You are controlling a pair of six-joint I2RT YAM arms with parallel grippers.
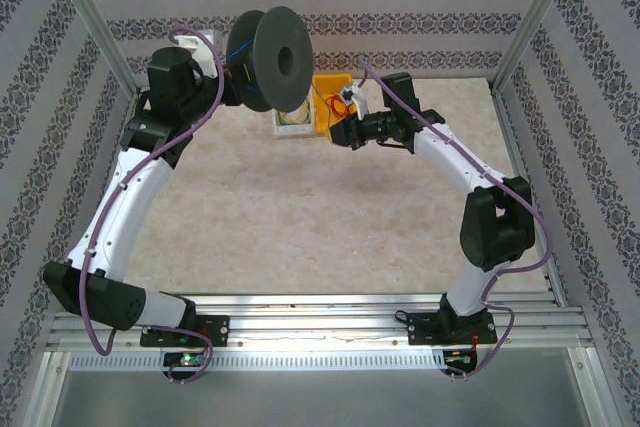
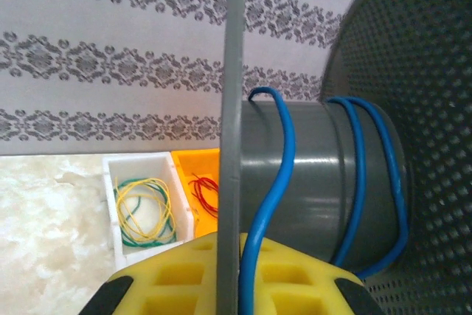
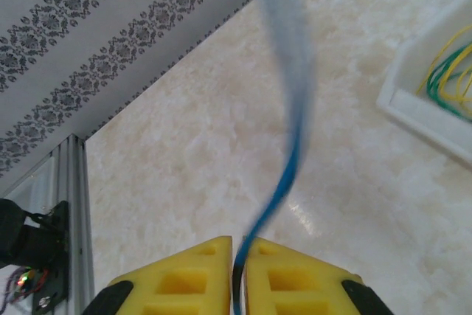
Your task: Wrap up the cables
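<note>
A black spool [image 1: 278, 57] hangs in the air at the back of the table, and my left gripper [image 1: 228, 72] holds it. In the left wrist view the yellow fingers of the left gripper [image 2: 236, 237] are shut on the spool's thin flange [image 2: 233, 108]. The blue cable [image 2: 284, 153] runs down beside that flange and loops round the grey core [image 2: 317, 175]. To the right of the spool, my right gripper [image 1: 345, 115] is raised over the table. Its jaws [image 3: 239, 243] stand a narrow slit apart with the blue cable [image 3: 284, 182] in the slit, blurred further up.
A white bin [image 2: 140, 164] with thin yellow and green wires [image 2: 147, 208] sits against the back wall. Beside it stands an orange bin [image 2: 188, 160] with red wires [image 2: 205, 193]. Both bins [image 1: 328, 97] lie lower than the spool. Patterned walls and aluminium posts [image 1: 95, 22] enclose the table.
</note>
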